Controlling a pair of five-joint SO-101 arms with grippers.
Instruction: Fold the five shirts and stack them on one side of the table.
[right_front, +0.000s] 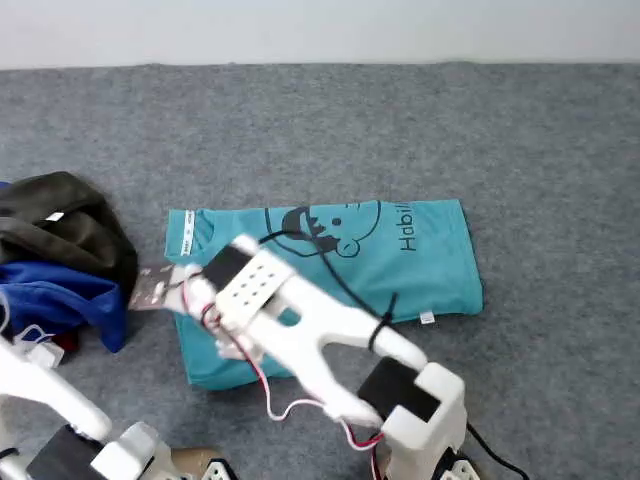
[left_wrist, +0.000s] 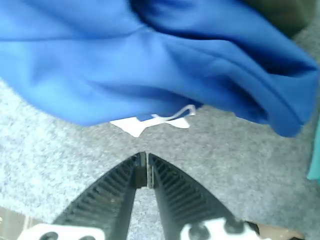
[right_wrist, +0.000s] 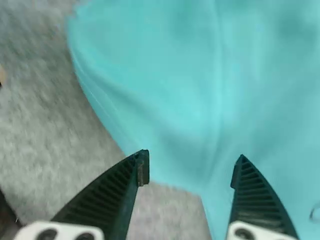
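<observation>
Teal shirt (right_front: 430, 260): dark line-drawn cartoon print, dark lettering. Blue shirt (right_front: 50, 295); dark olive shirt (right_front: 70, 210). Bench (right_front: 400, 130) speckled grey. Arm (right_front: 320, 335) white.

Grey carpet-like fabric covers the table (right_front: 540, 130). A plain white wall (right_front: 320, 30) borders its far edge.
</observation>
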